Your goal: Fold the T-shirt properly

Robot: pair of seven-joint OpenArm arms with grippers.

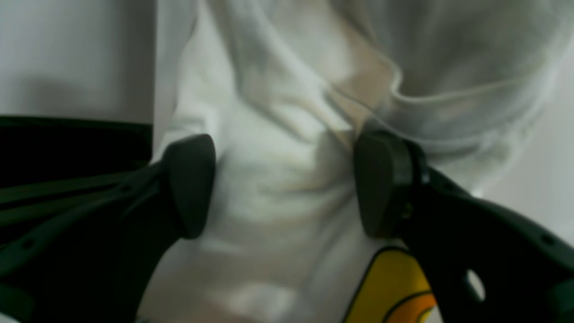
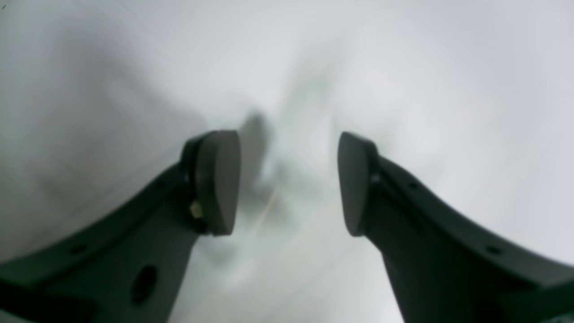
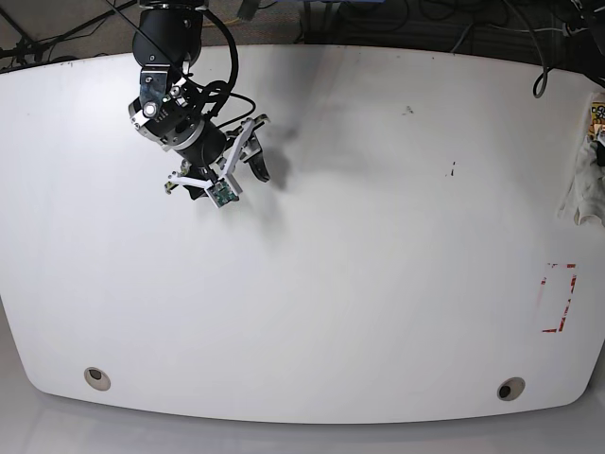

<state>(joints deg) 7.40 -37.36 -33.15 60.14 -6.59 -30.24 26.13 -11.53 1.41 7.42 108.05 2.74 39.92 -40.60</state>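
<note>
1. Dark fingers (image 1: 190,186) of the left gripper (image 1: 287,184) are filling the lower part of the left wrist view, standing wide apart with white cloth between them; nothing is being pinched

2. Behind those fingers, the T-shirt (image 1: 278,148) is hanging in soft, blurred folds, and a corner of its yellow-and-orange print (image 1: 394,287) is showing at the bottom, just beside the right-hand finger

3. In the right wrist view, the right gripper (image 2: 289,184) is hovering over the white table (image 2: 448,89), with its jaws parted and gripping nothing

4. In the base view, the right arm (image 3: 180,113) is reaching over the table's far left part, with its gripper (image 3: 250,151) pointing toward the middle

5. At the table's far right edge, the T-shirt (image 3: 588,184) is showing as a small bunched white mass, well apart from the right gripper

6. Red tape marks (image 3: 560,298) are lying near the right edge, below the shirt
</note>
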